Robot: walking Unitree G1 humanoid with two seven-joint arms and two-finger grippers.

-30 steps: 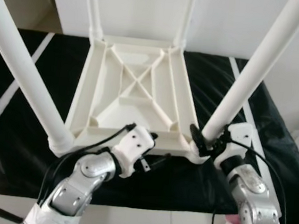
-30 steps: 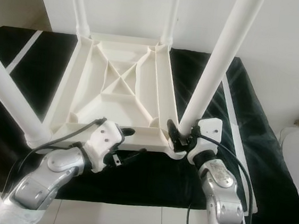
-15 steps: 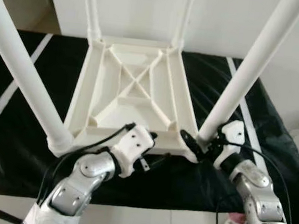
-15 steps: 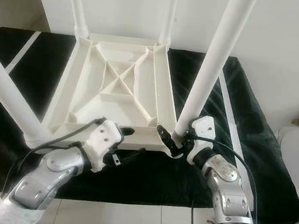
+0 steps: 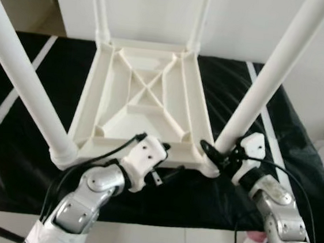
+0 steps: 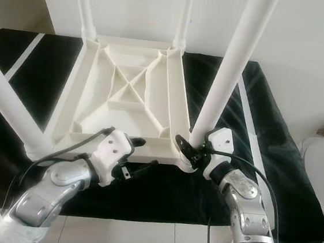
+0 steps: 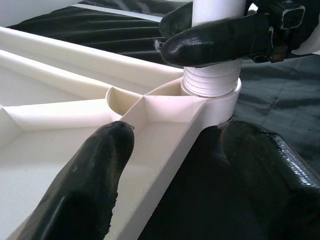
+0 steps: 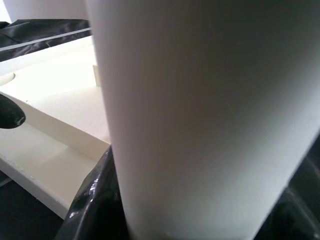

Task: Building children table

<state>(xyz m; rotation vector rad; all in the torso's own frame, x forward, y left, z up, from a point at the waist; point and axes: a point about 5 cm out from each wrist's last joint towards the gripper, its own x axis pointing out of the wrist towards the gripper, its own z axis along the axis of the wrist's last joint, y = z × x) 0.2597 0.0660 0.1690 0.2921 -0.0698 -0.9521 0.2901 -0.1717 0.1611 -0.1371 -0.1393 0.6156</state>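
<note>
A white plastic children's table lies upside down on a counter covered with black sheeting, its ribbed underside facing up and four white legs rising from its corners. The two far legs stand against the pale wall, while the near left leg and the near right leg slant up and outward toward the camera. The right gripper sits at the base of the near right leg, its black fingers clenched around the tube just above the corner socket; in the left wrist view one of these fingers presses across the leg directly over the ribbed threaded collar where it meets the socket. In the right wrist view the leg stands very close, with the table's rim beside it. The left gripper is at the near edge of the table, between the two near legs, with its fingers spread and released: one finger rests over the inside of the rim and the other lies outside it above the black sheeting, so the rim runs between them without being squeezed. A pale strip runs along the sheeting on each side of the table.
</note>
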